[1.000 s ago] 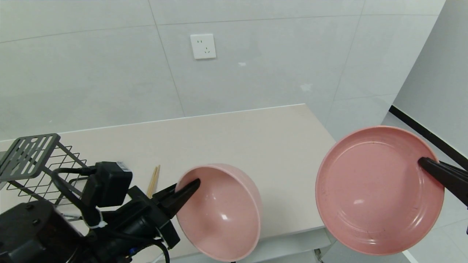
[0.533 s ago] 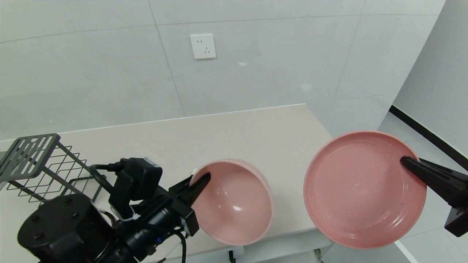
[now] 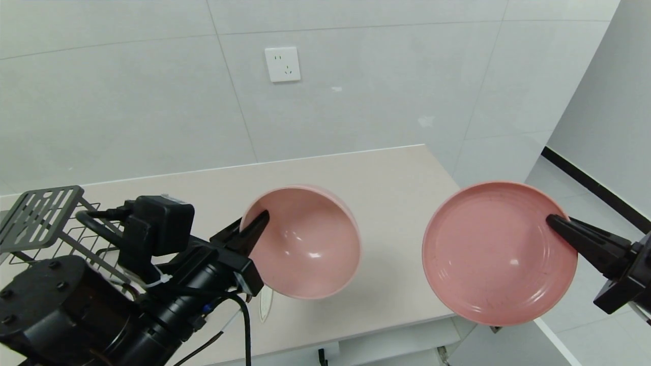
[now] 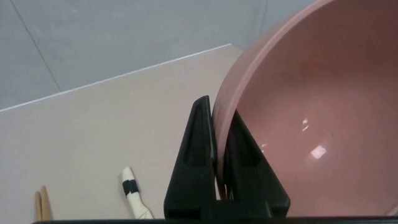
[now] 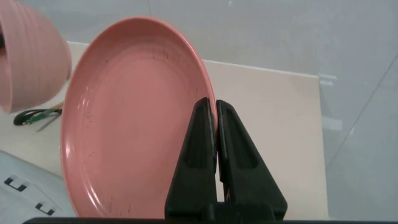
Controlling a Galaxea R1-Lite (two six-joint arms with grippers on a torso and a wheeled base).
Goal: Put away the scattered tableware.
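Observation:
A deep pink bowl (image 3: pixel 310 244) hangs tilted above the beige table (image 3: pixel 356 173), its hollow facing me. My left gripper (image 3: pixel 261 218) is shut on the bowl's left rim, one finger inside and one outside; the left wrist view shows the gripper (image 4: pixel 217 115) clamping the bowl (image 4: pixel 311 112). A flat pink plate (image 3: pixel 496 251) hangs tilted past the table's right front corner, with my right gripper (image 3: pixel 552 221) shut on its right rim. In the right wrist view the gripper (image 5: pixel 215 104) pinches the plate (image 5: pixel 130 124), and the bowl (image 5: pixel 28 59) shows beyond.
A dark wire rack (image 3: pixel 43 213) stands at the table's left. A white spoon (image 4: pixel 134 196) and wooden chopsticks (image 4: pixel 40 205) lie on the table below the bowl. A tiled wall with a socket (image 3: pixel 282 64) rises behind the table. Floor lies to the right.
The left arm has carried the bowl up and farther in over the table. The right arm has brought the plate leftward toward the table and tilted it flatter.

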